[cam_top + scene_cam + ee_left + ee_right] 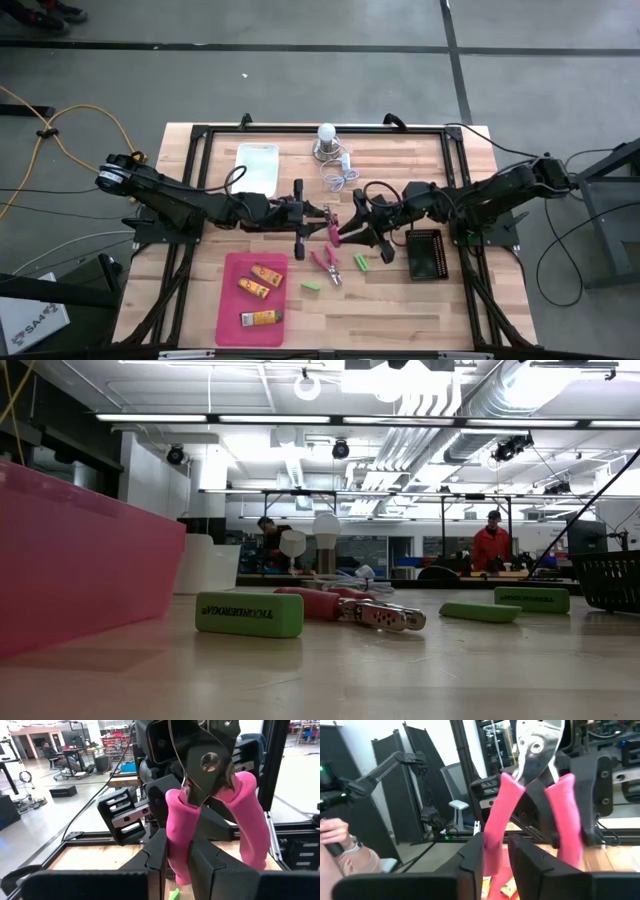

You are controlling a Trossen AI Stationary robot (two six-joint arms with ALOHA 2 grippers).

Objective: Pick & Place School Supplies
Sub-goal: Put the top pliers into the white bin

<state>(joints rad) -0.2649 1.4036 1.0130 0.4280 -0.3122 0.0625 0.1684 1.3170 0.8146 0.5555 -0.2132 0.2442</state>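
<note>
Over the counter (430, 310), beside the tray (232, 300), held pliers (333, 230) aloft: left fingers (155, 855) clamped on one handle. Right fingers (472, 855) were opening to release it. Risked a drop or twist if released unevenly. Hid the contact from above
</note>
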